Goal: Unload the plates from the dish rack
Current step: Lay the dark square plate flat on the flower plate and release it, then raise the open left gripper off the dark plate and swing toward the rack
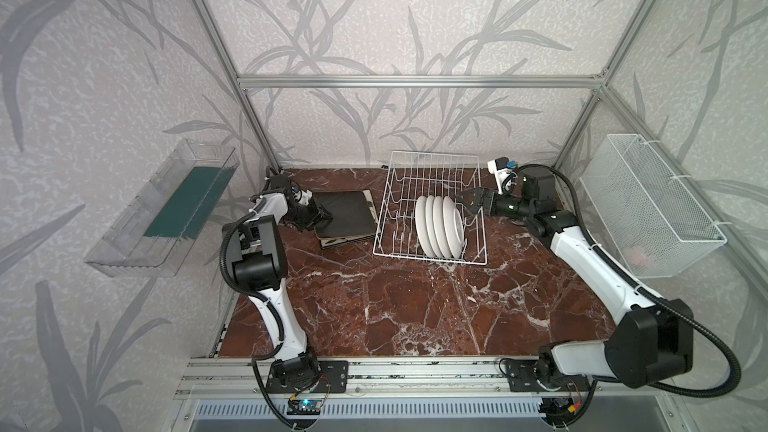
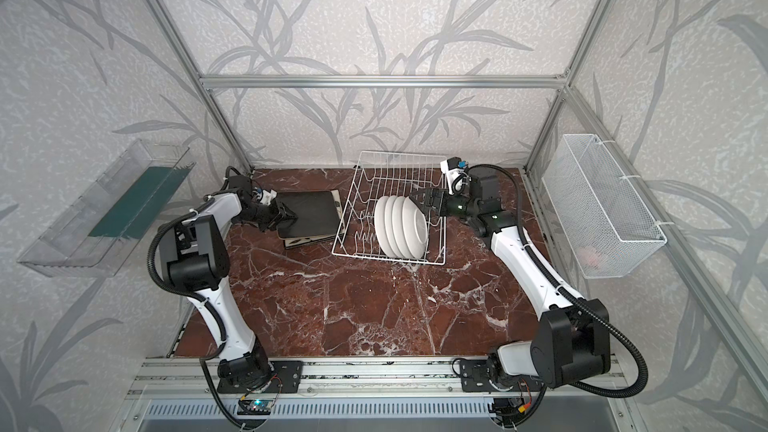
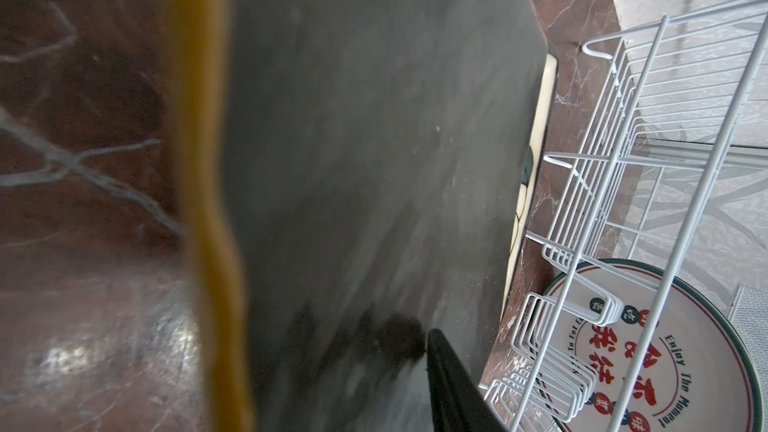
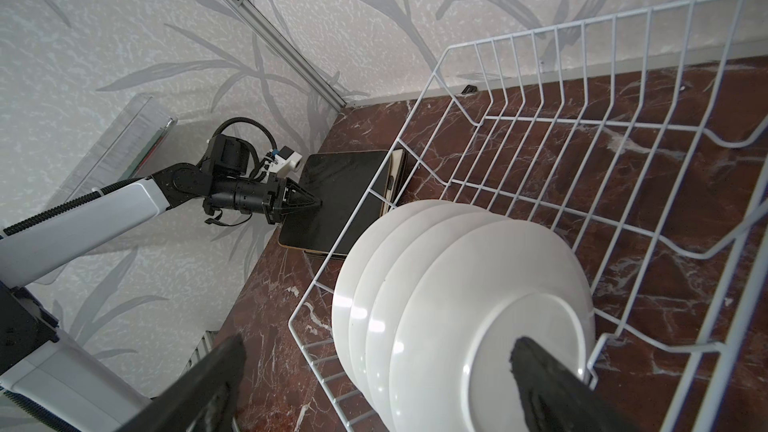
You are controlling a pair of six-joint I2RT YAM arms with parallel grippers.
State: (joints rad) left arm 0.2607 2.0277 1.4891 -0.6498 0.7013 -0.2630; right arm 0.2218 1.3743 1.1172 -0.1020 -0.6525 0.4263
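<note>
A red-brown marble tabletop (image 1: 415,305) sits inside an aluminium frame (image 1: 415,81), with grey leaf-patterned walls (image 1: 374,14) around it.

In both top views the dish rack (image 1: 415,176) stands at the back middle. Four round plates (image 1: 440,226) stand on edge in its near right part, their white backs turned right. Just left of the rack, the square plates (image 1: 349,211) lie stacked on the table, the top one black back up. The left gripper (image 1: 326,216) is at the stack's left edge. The right gripper (image 1: 467,201) hovers at the rack's right side, beside the rightmost round plate. A clear plastic tray (image 1: 166,209) hangs on the left wall and a mesh basket (image 1: 648,205) on the right.

In the left wrist view the top square plate's black back, edged in tan, fills the middle. One dark finger (image 3: 453,388) lies over it and the other is out of sight, so I cannot tell whether this claw is clamped on the plate or released. Through the rack wires, a round plate's face shows red characters and the words "Enjoy The Moment".

In the right wrist view the right gripper (image 4: 378,340) is spread wide and grasps nothing. One finger (image 4: 548,380) crosses the nearest round plate's back, perhaps touching it. Across the table, the left gripper (image 4: 318,202) is at the top square plate's edge.
</note>
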